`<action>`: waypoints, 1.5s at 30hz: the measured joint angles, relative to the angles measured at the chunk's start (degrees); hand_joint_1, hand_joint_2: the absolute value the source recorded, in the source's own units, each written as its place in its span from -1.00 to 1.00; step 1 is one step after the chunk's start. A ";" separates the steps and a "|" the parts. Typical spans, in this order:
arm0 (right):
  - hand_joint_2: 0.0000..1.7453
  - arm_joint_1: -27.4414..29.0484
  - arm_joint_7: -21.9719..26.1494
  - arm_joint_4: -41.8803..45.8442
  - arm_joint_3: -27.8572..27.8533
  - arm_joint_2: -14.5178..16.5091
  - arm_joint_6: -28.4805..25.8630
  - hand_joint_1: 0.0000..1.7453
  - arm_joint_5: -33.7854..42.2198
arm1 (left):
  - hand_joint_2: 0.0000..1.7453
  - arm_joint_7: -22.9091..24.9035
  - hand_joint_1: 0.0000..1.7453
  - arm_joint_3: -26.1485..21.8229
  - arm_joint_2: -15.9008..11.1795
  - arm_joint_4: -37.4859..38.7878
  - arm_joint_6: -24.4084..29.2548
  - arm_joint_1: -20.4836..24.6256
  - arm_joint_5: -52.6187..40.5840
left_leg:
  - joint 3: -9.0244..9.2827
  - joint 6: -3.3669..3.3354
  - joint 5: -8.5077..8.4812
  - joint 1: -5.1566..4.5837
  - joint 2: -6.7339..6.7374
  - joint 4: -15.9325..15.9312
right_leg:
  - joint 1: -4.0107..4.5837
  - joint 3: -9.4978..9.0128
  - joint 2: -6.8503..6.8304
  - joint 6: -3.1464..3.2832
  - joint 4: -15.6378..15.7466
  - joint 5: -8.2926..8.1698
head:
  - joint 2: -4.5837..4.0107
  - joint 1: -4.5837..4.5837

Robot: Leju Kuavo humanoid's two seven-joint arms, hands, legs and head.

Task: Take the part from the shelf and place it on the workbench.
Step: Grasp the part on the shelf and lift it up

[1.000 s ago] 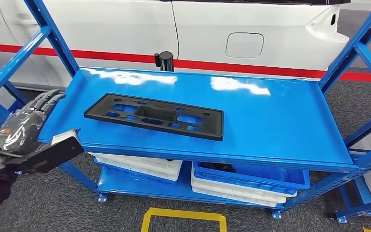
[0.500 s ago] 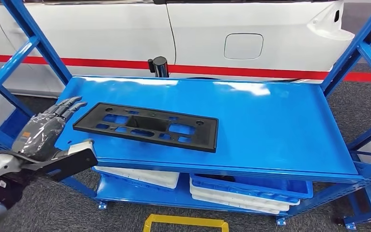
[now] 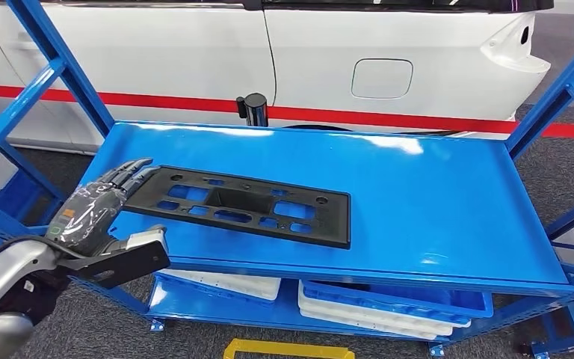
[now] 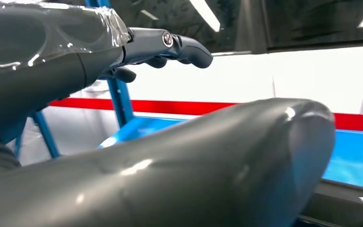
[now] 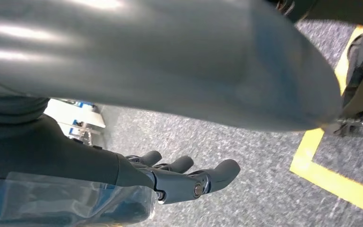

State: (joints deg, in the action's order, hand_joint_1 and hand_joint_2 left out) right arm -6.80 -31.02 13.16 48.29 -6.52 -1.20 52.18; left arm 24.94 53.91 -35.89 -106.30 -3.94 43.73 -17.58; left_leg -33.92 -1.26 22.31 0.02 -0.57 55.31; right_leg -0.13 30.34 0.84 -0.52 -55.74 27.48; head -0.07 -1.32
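Note:
The part [image 3: 243, 206] is a long flat black plastic frame with several cut-outs, lying on the blue shelf [image 3: 426, 194] toward its left half. My left hand [image 3: 97, 202] is at the shelf's front left corner, palm down and fingers stretched out, with its fingertips [image 3: 136, 166] at the part's left end. Whether they touch it I cannot tell. Its thumb [image 3: 136, 254] is above the shelf's surface. In the left wrist view the fingers [image 4: 170, 45] are spread above the blue shelf [image 4: 354, 156] and hold nothing. My right hand [image 5: 184, 179] hangs over the grey floor, fingers apart and empty.
Blue uprights [image 3: 60, 63] frame the shelf on both sides. A white car with a red stripe [image 3: 389, 75] stands behind, with a black post [image 3: 254, 108] at the shelf's back edge. White and blue trays [image 3: 389, 310] fill the lower shelf. Yellow tape [image 3: 291, 348] marks the floor.
The camera has shifted a little. My left hand has moved forward and right along the shelf's front left corner, from beside the shelf to the part's left end.

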 joint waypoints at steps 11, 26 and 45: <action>-1.00 -0.01 0.00 0.00 0.34 0.05 0.00 -1.00 -0.05 | 1.00 -3.63 -1.00 2.11 3.78 2.22 0.47 -0.06 -0.15 | 0.07 -0.24 0.13 0.01 0.03 0.01 | -0.09 -0.15 0.00 -0.71 0.37 -0.11 | 0.00 0.01; -1.00 -0.01 0.00 0.00 0.37 0.05 0.00 -1.00 -0.07 | 1.00 -4.65 -1.00 3.74 6.55 4.56 0.17 -0.01 -0.78 | 0.26 -0.16 0.08 0.24 0.05 -0.23 | 0.15 -0.18 0.01 -0.66 0.36 -0.08 | 0.00 0.03; -1.00 0.01 0.00 0.00 0.96 0.08 0.00 -1.00 -0.58 | 1.00 -3.26 -1.00 6.36 6.47 12.53 -3.68 0.57 -9.33 | 0.27 -0.15 0.08 0.24 0.05 -0.25 | 0.16 -0.21 0.01 -0.66 0.36 -0.07 | 0.00 0.03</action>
State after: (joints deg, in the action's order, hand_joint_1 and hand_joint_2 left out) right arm -6.78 -31.01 13.16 49.25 -6.45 -1.20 51.60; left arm 21.68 60.27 -29.42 -93.77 -7.62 44.30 -26.90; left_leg -33.65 -1.41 22.39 0.26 -0.53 55.07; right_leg 0.03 30.13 0.84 -1.18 -55.39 27.40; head -0.07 -1.29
